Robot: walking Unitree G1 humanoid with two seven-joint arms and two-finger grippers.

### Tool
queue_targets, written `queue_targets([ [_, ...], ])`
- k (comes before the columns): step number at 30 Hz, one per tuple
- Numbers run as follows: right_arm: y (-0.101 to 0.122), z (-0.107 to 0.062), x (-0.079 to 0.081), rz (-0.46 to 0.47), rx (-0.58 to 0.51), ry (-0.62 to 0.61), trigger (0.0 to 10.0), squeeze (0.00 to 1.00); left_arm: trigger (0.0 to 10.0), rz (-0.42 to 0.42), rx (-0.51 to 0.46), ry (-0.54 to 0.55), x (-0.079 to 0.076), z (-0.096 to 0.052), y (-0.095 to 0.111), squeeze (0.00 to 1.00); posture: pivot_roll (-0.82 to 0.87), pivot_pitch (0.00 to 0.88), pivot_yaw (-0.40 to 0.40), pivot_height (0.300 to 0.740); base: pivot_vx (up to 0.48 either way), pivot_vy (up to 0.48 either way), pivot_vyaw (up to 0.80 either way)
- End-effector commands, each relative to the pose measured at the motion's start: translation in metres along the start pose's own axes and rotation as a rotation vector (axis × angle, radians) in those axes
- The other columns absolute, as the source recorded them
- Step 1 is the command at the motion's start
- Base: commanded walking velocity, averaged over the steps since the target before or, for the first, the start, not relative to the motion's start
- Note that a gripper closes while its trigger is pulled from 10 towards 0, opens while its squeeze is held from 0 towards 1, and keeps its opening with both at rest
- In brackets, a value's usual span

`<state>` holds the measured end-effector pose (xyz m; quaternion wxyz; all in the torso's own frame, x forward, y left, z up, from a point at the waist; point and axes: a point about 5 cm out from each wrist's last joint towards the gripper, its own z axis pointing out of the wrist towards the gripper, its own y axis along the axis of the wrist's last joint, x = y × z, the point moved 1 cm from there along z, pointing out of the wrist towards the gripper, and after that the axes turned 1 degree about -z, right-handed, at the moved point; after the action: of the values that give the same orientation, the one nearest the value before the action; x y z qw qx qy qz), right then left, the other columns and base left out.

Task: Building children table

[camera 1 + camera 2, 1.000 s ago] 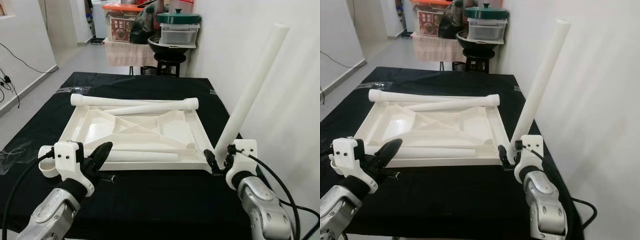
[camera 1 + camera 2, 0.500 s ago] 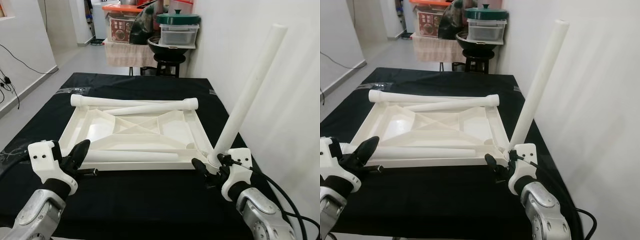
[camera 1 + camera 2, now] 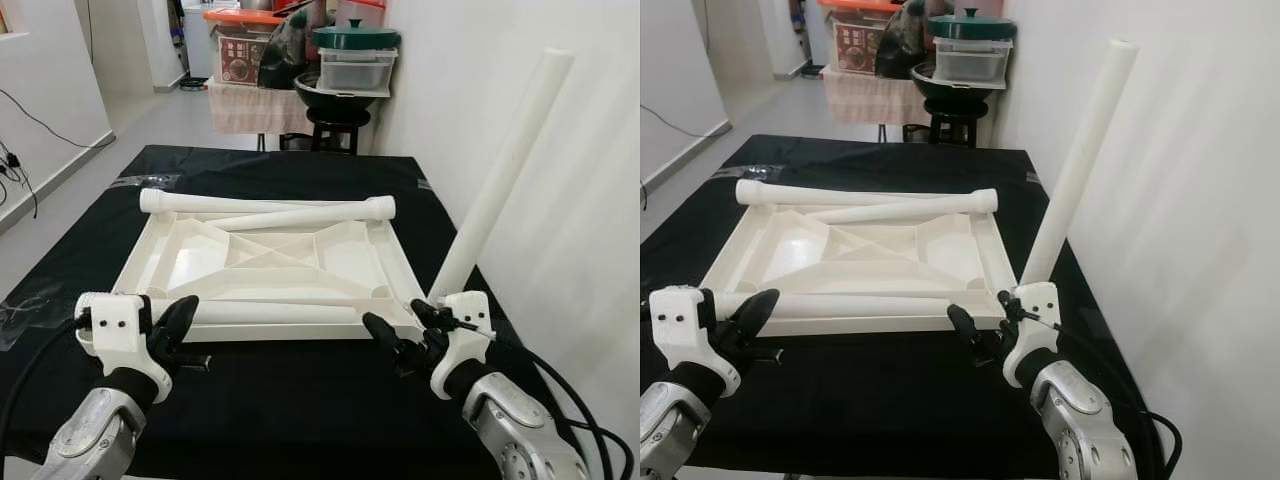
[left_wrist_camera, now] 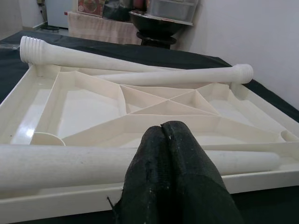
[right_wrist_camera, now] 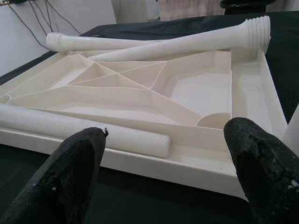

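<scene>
Far behind the black tabletop (image 3: 300, 400), a green-lidded pot (image 3: 357, 37) tops a clear container (image 3: 358, 68) on a stool (image 3: 338, 125), beside an orange-lidded box (image 3: 240, 45).

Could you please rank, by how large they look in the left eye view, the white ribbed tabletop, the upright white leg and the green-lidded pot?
1. Upside-down white ribbed plastic tabletop.
2. Upright white plastic tube leg, standing at the tabletop's near right corner.
3. Green-lidded pot, far behind, so distance shrinks it.

Upright leg (image 3: 500, 170) blocks tabletop's (image 3: 350, 255) right corner; loose legs (image 3: 270, 205) bar far edge; another lies along near edge.
</scene>
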<state>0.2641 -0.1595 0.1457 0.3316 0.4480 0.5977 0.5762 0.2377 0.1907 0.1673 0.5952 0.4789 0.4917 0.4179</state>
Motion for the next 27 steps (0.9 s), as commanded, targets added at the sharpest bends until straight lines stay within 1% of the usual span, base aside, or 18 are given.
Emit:
queue_targets([
  [1, -0.003, 0.001, 0.002, 0.022, -0.003, 0.014, 10.0, 0.0, 10.0, 0.027, -0.004, 0.004, 0.001, 0.0, 0.0, 0.0, -0.07, 0.0, -0.06, 0.74, 0.0, 0.48, 0.0],
  [4, -0.003, 0.002, 0.002, 0.04, -0.009, 0.024, 10.0, 0.0, 10.0, 0.045, -0.012, 0.026, 0.002, 0.0, 0.001, 0.0, -0.07, 0.0, -0.06, 0.74, 0.0, 0.48, 0.0],
  [10, -0.004, 0.002, 0.003, 0.045, -0.011, 0.032, 10.0, 0.0, 10.0, 0.053, -0.014, 0.025, 0.001, 0.0, 0.001, 0.0, -0.07, 0.0, -0.059, 0.74, 0.0, 0.48, 0.0],
  [14, -0.004, 0.002, 0.002, 0.043, -0.013, 0.029, 10.0, 0.0, 10.0, 0.013, -0.039, 0.039, 0.002, 0.001, 0.004, 0.0, -0.07, 0.0, -0.055, 0.74, 0.0, 0.43, 0.0],
  [18, -0.004, 0.002, 0.002, 0.04, -0.012, 0.027, 10.0, 0.0, 10.0, 0.028, -0.056, 0.041, 0.003, 0.002, 0.007, 0.0, -0.07, 0.0, -0.057, 0.74, 0.0, 0.0, 0.0],
  [22, -0.002, 0.003, 0.001, 0.016, -0.019, 0.005, 10.0, 0.0, 10.0, 0.046, -0.067, 0.03, 0.0, 0.005, 0.011, 0.0, -0.07, 0.0, -0.057, 0.74, 0.0, 0.0, 0.0],
  [25, 0.002, 0.006, -0.002, 0.015, -0.041, -0.03, 10.0, 0.0, 10.0, 0.105, -0.081, 0.011, -0.004, 0.008, 0.015, 0.0, -0.07, 0.0, -0.055, 0.74, 0.0, 0.0, 0.0],
  [27, 0.004, 0.008, -0.003, 0.011, -0.048, -0.046, 10.0, 0.0, 10.0, 0.118, -0.085, 0.003, -0.006, 0.009, 0.016, 0.0, -0.07, 0.0, -0.055, 0.74, 0.0, 0.0, 0.0],
])
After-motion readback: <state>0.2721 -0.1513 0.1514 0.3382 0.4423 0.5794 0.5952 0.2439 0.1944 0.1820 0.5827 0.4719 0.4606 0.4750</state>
